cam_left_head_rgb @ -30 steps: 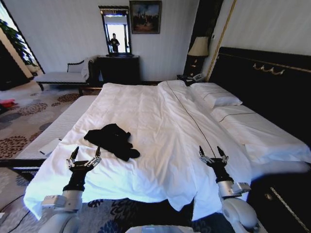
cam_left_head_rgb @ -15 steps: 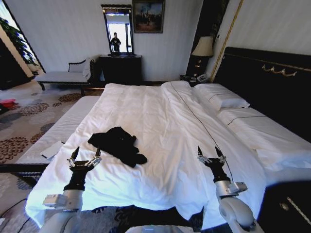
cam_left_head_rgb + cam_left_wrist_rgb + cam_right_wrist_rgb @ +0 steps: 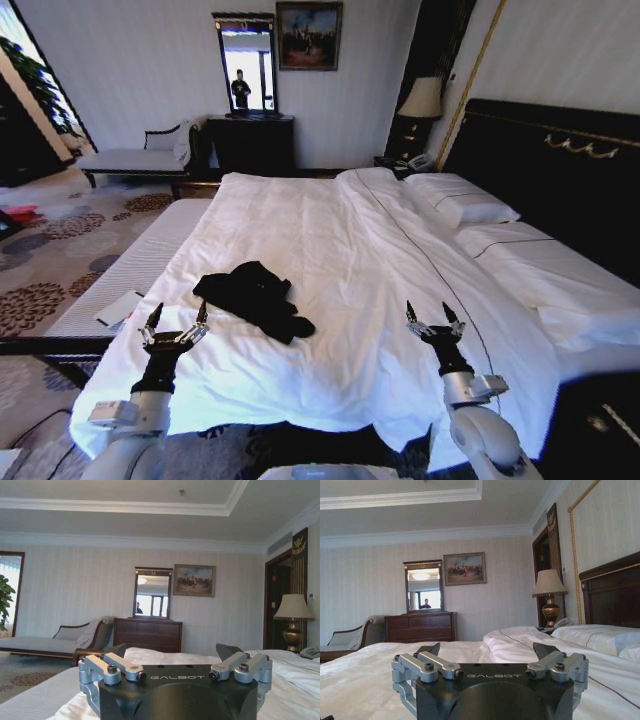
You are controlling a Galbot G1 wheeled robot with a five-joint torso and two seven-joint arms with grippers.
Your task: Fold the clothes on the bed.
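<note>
So the black T-shirt [image 3: 256, 296] is bunched on the white bed [image 3: 330, 250], about 1 o'clock from the left gripper [image 3: 176, 317]. Right gripper [image 3: 428, 315] is over at 3 o'clock. Both claws spread wide, holding nothing. Dresser [image 3: 251, 144] and mirror [image 3: 246, 68] at 12.

Open white duvet is lying all around the crumpled T-shirt [image 3: 255, 297] on the bed [image 3: 330, 250], so nothing is blocking a reach from the foot edge. The left gripper [image 3: 176, 320], fingers spread, is hovering near the shirt's near-left side with bare duvet between them, while the right gripper [image 3: 432, 318], also spread, is hovering well apart over clear duvet. Pillows [image 3: 470, 210] and the headboard [image 3: 560, 170] are closing off the right side.
</note>
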